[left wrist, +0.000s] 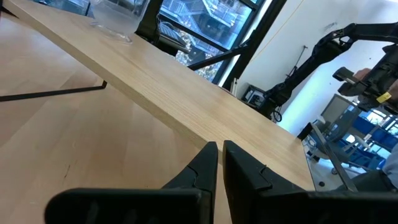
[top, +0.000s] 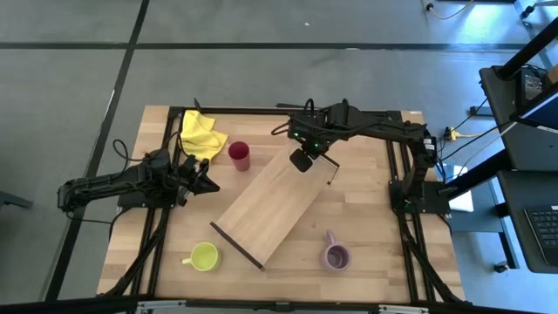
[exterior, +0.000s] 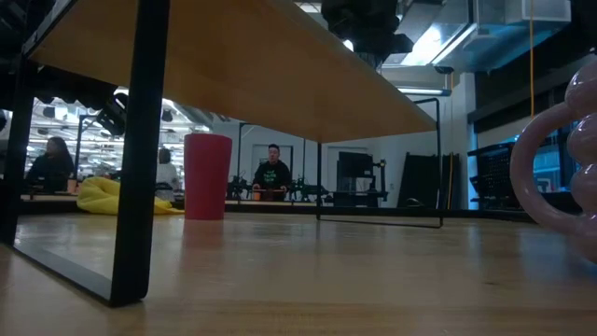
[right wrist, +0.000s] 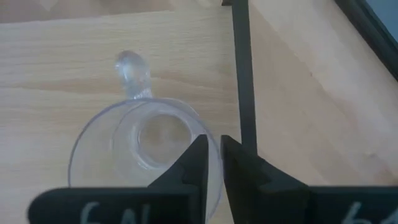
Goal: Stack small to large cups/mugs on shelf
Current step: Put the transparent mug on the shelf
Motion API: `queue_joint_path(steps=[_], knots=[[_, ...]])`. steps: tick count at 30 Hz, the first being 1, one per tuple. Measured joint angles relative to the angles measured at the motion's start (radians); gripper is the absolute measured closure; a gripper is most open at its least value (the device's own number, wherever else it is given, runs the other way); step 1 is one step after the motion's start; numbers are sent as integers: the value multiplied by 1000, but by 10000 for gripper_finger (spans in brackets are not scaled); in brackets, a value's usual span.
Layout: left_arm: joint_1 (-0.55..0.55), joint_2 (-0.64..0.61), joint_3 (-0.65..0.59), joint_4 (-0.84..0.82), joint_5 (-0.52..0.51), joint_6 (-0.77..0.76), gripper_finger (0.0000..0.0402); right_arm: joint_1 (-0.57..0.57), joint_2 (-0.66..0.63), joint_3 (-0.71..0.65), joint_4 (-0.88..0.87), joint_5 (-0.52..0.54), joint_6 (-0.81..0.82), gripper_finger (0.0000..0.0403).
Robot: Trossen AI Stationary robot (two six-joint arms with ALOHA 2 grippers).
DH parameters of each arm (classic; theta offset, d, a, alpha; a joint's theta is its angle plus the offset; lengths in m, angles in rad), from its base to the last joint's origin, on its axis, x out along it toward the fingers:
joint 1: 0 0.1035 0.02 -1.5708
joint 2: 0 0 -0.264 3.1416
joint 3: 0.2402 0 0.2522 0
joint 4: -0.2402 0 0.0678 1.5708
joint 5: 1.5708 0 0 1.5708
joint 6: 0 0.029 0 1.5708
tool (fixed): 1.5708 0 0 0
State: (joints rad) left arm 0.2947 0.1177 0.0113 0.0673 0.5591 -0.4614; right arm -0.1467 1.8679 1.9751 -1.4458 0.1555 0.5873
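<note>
Clear glass mug (right wrist: 146, 146) (handled, upright) on light-wood shelf (top: 266, 209), beside end rail

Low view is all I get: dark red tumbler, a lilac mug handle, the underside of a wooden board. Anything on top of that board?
Observer: Yes. A clear glass handled mug stands on the long light-wood shelf board, near one railed end.
Operator: Right arm?
Observer: The right hand is directly over that mug.
Operator: Lime mug?
Observer: The lime-yellow handled mug sits on the slatted wooden tabletop by the board's other end, not on it.
</note>
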Motion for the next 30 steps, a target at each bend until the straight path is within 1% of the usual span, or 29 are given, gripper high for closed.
queue_joint_path(steps=[9,17,22,26,30], knots=[[0,0,0,0,0,0,382,0,0,0,0,0,11,365],[0,0,0,0,0,0,382,0,0,0,-10,-46,9,365],[0,0,0,0,0,0,382,0,0,0,-10,-45,11,365],[0,0,0,0,0,0,382,0,0,6,-17,-1,9,366],[0,0,0,0,0,0,382,0,0,51,-17,56,2,366]])
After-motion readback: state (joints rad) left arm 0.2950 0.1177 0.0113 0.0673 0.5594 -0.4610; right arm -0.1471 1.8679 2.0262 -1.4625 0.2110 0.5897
